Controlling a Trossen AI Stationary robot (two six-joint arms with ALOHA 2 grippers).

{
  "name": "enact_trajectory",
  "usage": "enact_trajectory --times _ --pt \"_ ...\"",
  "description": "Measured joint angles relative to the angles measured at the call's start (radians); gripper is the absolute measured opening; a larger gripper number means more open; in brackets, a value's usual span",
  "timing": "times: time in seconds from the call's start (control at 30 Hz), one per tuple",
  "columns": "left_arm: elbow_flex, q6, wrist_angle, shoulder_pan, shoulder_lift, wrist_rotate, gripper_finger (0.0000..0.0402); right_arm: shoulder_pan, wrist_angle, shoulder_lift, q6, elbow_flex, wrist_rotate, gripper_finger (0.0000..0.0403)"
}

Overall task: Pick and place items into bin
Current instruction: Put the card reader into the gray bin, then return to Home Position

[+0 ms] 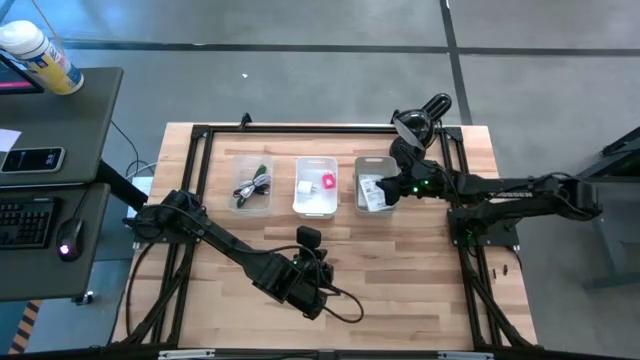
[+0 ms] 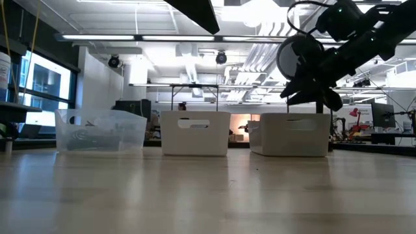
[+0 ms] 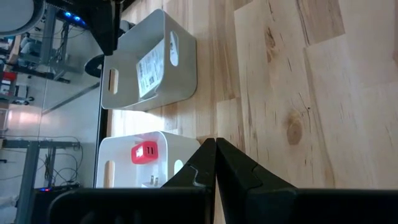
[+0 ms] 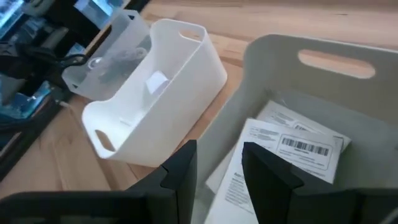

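Observation:
Three bins stand in a row on the far half of the table. The clear bin [image 1: 252,185] holds black and grey-white cables. The white middle bin [image 1: 316,187] holds a tiny pink piece [image 3: 144,152] and a small white cube [image 4: 157,81]. Two white printed cards [image 4: 292,149] lie in the grey-white right bin [image 1: 373,185]. My right gripper [image 4: 217,155] hangs open just above this bin's inside, with nothing between its fingers. My left gripper [image 3: 214,143] is shut and empty, above the bare wood near the middle bin.
A black metal frame [image 1: 200,135] runs round the tabletop. A desk [image 1: 50,170] with keyboard, mouse, phone and a bottle stands off the table's left side. Bare wood [image 1: 400,270] stretches across the near half, between the arms.

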Motion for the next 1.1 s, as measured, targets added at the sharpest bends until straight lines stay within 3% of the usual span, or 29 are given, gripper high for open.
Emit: enact_trajectory --times 0.23,0.47,0.63,0.73,0.83,1.0,1.1 --pt "0.000 0.009 0.000 0.000 0.000 0.000 0.0001 0.001 -0.007 -0.078 0.001 0.000 -0.091 0.0119" --pt "0.059 0.123 -0.017 0.000 -0.004 -0.023 0.0001 0.004 -0.014 -0.218 -0.054 0.000 -0.171 0.0119" --pt "0.171 0.274 -0.049 0.000 -0.007 -0.187 0.0001 0.025 -0.015 -0.330 -0.094 0.000 -0.165 0.0119" --pt "0.222 0.467 -0.069 0.005 -0.006 -0.328 0.0001 0.030 -0.025 -0.388 -0.094 0.000 -0.162 0.0119" --pt "0.262 0.644 -0.068 0.006 -0.007 -0.394 0.0001 0.030 -0.052 -0.440 -0.094 0.001 -0.173 0.0119" --pt "0.301 0.707 -0.038 0.027 -0.007 -0.408 0.0001 0.030 -0.067 -0.514 -0.194 0.001 -0.257 0.0119" --pt "0.299 0.692 -0.038 0.067 -0.006 -0.349 0.0001 0.031 -0.062 -0.560 -0.278 0.001 -0.277 0.0119"
